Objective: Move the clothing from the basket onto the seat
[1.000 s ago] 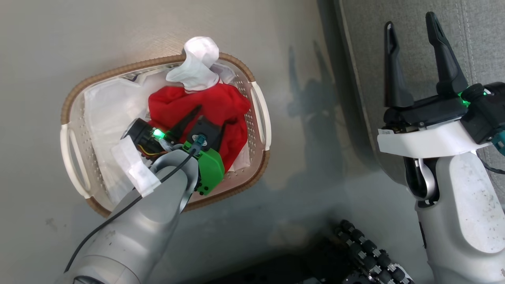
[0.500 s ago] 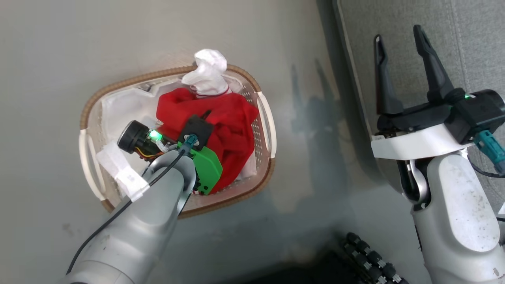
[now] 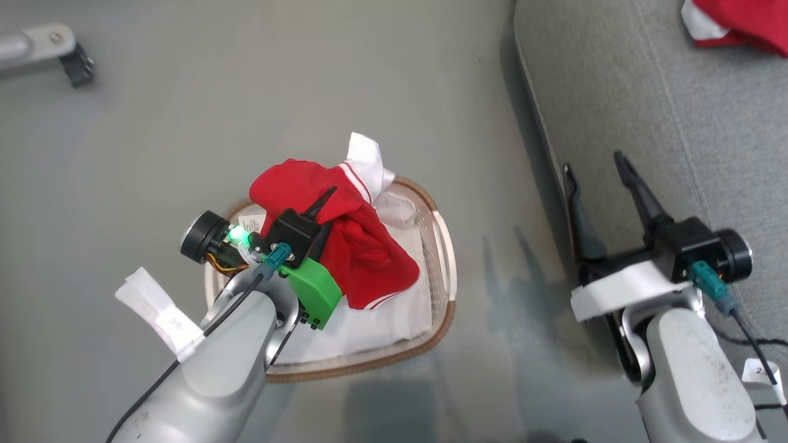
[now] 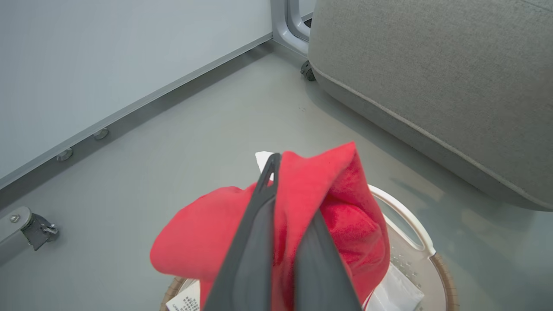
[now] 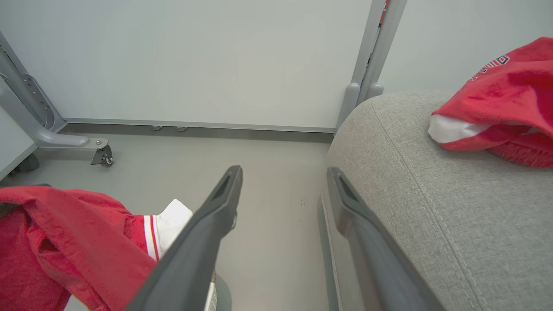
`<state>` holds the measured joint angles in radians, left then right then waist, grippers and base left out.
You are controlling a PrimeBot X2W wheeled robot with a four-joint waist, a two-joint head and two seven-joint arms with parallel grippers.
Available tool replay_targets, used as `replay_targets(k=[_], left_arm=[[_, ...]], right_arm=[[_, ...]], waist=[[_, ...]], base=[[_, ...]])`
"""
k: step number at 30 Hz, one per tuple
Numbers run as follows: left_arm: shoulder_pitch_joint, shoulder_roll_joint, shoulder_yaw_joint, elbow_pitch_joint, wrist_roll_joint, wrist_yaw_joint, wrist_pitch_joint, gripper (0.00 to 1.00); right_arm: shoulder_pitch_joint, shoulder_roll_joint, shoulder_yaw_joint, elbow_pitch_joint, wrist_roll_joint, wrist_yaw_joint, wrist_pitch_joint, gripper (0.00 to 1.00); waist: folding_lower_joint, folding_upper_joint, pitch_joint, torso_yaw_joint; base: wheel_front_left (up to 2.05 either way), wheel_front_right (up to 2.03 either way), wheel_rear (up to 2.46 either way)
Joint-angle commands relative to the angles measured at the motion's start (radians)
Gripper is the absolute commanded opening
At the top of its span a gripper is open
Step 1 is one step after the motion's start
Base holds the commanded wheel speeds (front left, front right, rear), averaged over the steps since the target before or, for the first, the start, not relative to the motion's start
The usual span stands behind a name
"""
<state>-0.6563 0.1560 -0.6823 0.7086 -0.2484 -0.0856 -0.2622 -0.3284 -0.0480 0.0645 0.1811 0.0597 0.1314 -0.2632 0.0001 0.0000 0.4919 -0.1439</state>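
Lifted since a second ago, the soft red white-trimmed garment (image 3: 363, 258) is held above the oval white perforated basket (image 3: 369, 369), clamped in the left gripper (image 3: 325, 209); the right gripper (image 3: 593, 165) is spread apart. Transfer toward two o'clock onto the grey fabric seat (image 3: 646, 92) is required.

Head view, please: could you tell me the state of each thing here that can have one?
left gripper, shut on the red garment.
right gripper, open, empty, near the seat edge.
red garment, hanging bunched above the basket.
basket, upright on the floor, white liner inside.
other garment, lying crumpled on the seat.
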Motion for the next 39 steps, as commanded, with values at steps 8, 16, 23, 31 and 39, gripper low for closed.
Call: replay_targets(k=[8,16,23,31,39], left_arm=[[0.025,0.066,0.003,-0.105,0.005,-0.023,-0.004,0.00],[-0.077,0.098,-0.040,-0.204,0.013,-0.036,0.035,0.00],[-0.143,0.111,-0.055,-0.276,0.000,-0.042,0.084,0.00],[-0.201,0.110,-0.077,-0.330,-0.014,-0.043,0.129,0.00],[-0.226,0.101,-0.085,-0.349,-0.024,-0.043,0.145,0.00]], right_arm=[[0.111,-0.004,0.032,0.070,0.012,-0.001,-0.002,1.00],[0.133,-0.004,0.077,0.093,0.024,-0.001,-0.002,1.00],[0.100,-0.005,0.147,0.106,0.033,-0.001,-0.002,1.00],[0.064,-0.004,0.212,0.086,0.049,-0.001,-0.002,1.00],[0.003,-0.004,0.306,0.060,0.072,-0.001,-0.002,1.00]], waist=[[-0.0001,0.0000,-0.342,0.094],[-0.0001,0.0000,-0.426,0.098],[-0.0001,0.0000,-0.470,0.083],[-0.0001,0.0000,-0.486,0.077],[-0.0001,0.0000,-0.485,0.077]], base=[[0.00,0.00,0.00],[0.00,0.00,0.00],[0.00,0.00,0.00],[0.00,0.00,0.00],[0.00,0.00,0.00]])
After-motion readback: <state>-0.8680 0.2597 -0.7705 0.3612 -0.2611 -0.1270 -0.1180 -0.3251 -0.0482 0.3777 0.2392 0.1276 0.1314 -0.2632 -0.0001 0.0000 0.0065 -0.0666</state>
